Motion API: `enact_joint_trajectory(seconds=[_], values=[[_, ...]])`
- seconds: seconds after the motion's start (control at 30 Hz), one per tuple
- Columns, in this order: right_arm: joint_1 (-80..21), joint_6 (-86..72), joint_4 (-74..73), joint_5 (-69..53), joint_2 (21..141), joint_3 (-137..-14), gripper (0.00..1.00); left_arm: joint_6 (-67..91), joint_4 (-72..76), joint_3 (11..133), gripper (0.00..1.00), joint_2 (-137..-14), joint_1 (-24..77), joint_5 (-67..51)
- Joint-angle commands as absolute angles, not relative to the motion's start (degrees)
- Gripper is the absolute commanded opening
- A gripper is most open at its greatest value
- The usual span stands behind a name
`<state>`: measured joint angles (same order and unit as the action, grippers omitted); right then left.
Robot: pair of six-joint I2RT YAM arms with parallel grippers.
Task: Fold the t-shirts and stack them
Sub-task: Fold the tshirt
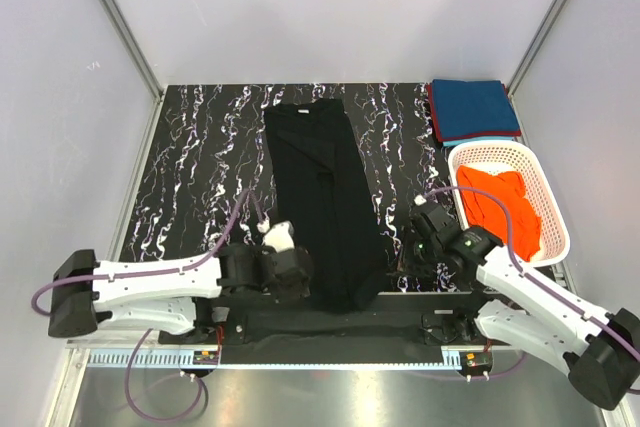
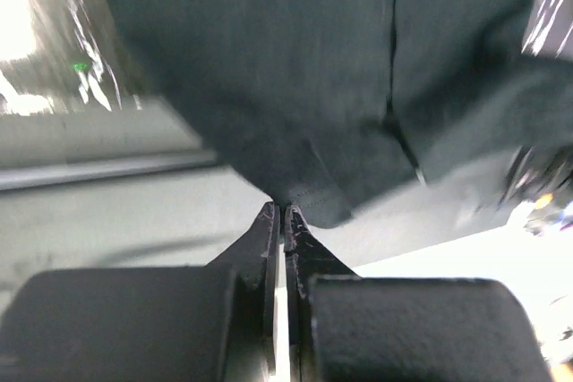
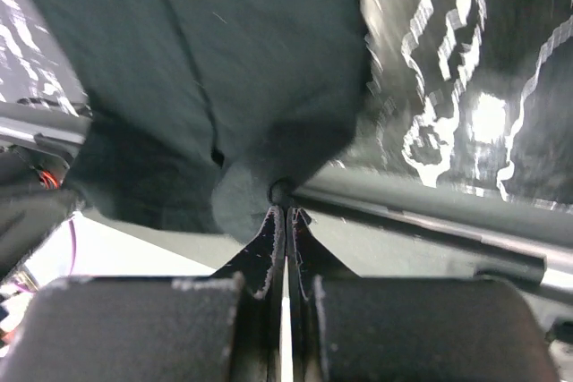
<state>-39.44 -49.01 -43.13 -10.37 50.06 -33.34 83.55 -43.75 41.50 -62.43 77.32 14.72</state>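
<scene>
The black t-shirt point(image 1: 325, 197) lies as a long narrow strip down the middle of the dark marbled table, collar end far and hem near. My left gripper point(image 1: 308, 285) is at its near left corner, jaws shut on the hem. In the left wrist view the left gripper point(image 2: 284, 210) pinches the black fabric point(image 2: 304, 69). My right gripper point(image 1: 392, 269) is shut on the near right corner; the right wrist view shows this gripper point(image 3: 286, 210) biting a bunched fold of the shirt point(image 3: 224, 60). A folded teal-blue t-shirt point(image 1: 477, 109) lies on a dark red one point(image 1: 434, 117) at the back right. The orange t-shirt point(image 1: 505, 209) sits crumpled in the basket.
The white lattice basket point(image 1: 556, 209) stands at the right edge of the table, just beyond my right wrist. A metal rail point(image 3: 430, 212) runs along the table's near edge under both grippers. Grey walls close in the left, back and right sides.
</scene>
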Motion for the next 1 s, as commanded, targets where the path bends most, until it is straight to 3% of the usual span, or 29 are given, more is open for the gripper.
enact_joint_trajectory(seconds=[0.0, 0.3, 0.47, 0.97], values=[[-39.9, -43.1, -40.0, -4.0, 53.5, -41.0, 0.0, 75.7, -36.7, 41.0, 0.0, -60.5, 69.5, 9.8], [-36.7, -31.5, -34.1, -3.2, 76.2, -56.2, 0.0, 58.8, -36.4, 49.0, 0.0, -67.5, 51.1, 2.4], [-30.2, -27.6, -27.8, -7.5, 81.2, -57.6, 0.0, 53.5, -36.4, 51.2, 0.0, -72.7, 44.1, 4.3], [-22.0, -21.1, -28.3, -17.2, 101.0, -80.0, 0.0, 43.6, -32.7, 63.8, 0.0, -88.1, 25.3, -1.9]])
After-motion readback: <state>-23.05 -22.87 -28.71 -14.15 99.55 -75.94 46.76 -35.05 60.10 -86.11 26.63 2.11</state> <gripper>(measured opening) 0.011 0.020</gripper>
